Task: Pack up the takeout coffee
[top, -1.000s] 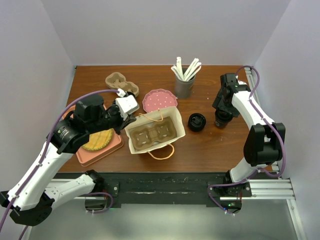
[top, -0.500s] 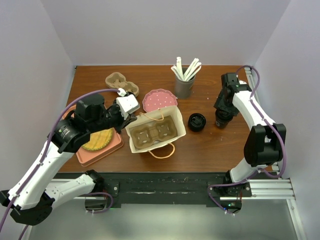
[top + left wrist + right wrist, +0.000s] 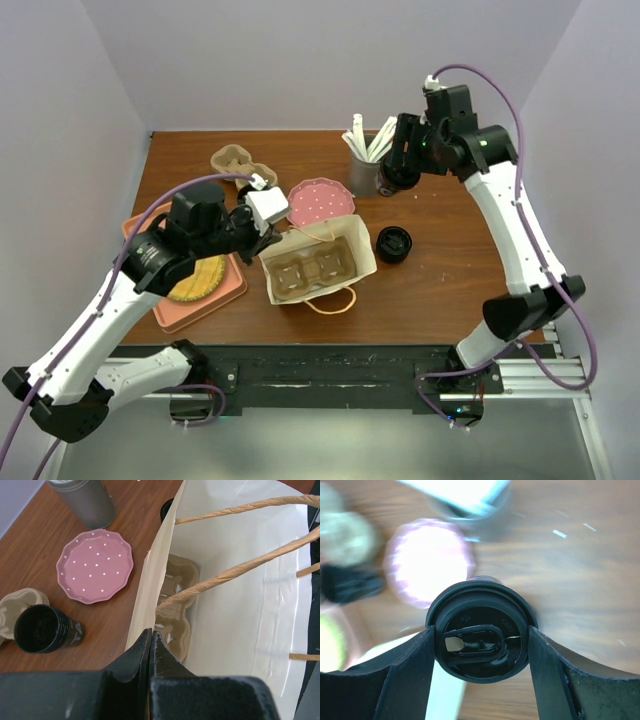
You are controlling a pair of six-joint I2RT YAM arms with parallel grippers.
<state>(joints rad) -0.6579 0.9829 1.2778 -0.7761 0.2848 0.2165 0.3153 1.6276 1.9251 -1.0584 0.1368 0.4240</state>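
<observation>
The white paper bag (image 3: 345,232) stands open at the table's middle, a brown cup carrier (image 3: 308,270) in its bottom. My left gripper (image 3: 151,632) is shut on the bag's left rim (image 3: 145,580); the carrier (image 3: 179,600) shows inside. The takeout coffee cup with its black lid (image 3: 481,630) hangs above the table, and my right gripper (image 3: 481,636) is shut on it, one finger on each side of the lid. From the top view, this gripper (image 3: 393,172) is high up beside the straw holder (image 3: 366,172).
A pink dotted plate (image 3: 320,197) lies behind the bag. A round black cup or lid (image 3: 392,244) sits right of the bag. Another carrier (image 3: 238,160) is at the back left, an open black cup (image 3: 42,629) beside it. A pink tray (image 3: 205,300) lies at left.
My right arm has lifted the coffee cup off the table's right side and swung it up and left, near the straw holder. The left gripper and bag have shifted slightly right.
</observation>
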